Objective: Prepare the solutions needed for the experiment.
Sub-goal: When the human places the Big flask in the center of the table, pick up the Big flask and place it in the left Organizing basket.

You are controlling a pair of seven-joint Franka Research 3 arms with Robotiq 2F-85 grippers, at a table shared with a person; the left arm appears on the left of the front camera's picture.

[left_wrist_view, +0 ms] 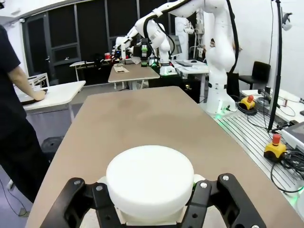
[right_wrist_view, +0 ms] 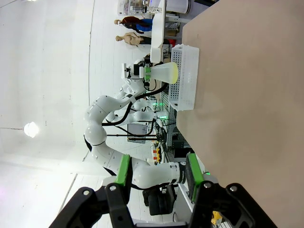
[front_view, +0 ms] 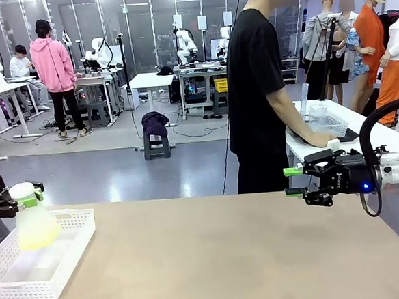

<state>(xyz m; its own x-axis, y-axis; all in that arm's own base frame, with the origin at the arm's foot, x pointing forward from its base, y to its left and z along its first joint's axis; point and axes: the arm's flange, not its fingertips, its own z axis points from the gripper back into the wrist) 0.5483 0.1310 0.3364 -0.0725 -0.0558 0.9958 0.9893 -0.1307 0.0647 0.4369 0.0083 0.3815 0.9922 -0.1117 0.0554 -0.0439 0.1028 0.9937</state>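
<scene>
While the left gripper [front_view: 15,201] clamps the neck of a flask [front_view: 35,226] holding the solutions [front_view: 38,236] above a white basket [front_view: 70,264], the right gripper [front_view: 292,182] hangs open, empty.

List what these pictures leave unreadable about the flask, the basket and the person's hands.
- Flask, left wrist view: its white cap fills the foreground and hides the body and liquid.
- Basket, front view: the flask and near wall screen its floor.
- Person's hand, front view: too small to tell what it touches on the far table.
</scene>
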